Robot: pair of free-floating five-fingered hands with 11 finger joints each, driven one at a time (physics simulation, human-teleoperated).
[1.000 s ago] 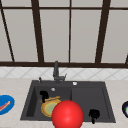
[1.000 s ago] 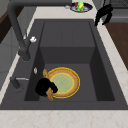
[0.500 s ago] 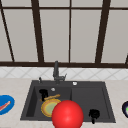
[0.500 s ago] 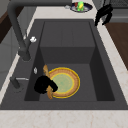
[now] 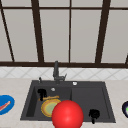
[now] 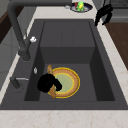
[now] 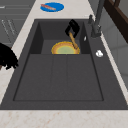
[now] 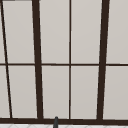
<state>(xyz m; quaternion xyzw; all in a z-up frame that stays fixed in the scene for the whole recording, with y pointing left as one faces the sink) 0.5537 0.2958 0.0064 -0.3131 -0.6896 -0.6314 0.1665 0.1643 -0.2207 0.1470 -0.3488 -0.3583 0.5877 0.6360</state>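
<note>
The left hand (image 6: 46, 83) curled its fingers round a wooden brush (image 6: 51, 82) over the yellow plate (image 6: 66, 82) in the sink (image 6: 67, 35); the right hand's (image 5: 94, 114) fingers hung relaxed by the front rim.

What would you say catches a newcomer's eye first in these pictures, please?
A big red ball at the front edge of the dark sink stands out first. Behind it, in the left basin, lies a yellow-rimmed plate, where the left hand has its fingers curled round a wooden utensil at the plate's edge. The right hand hangs over the sink's front right rim.
</note>
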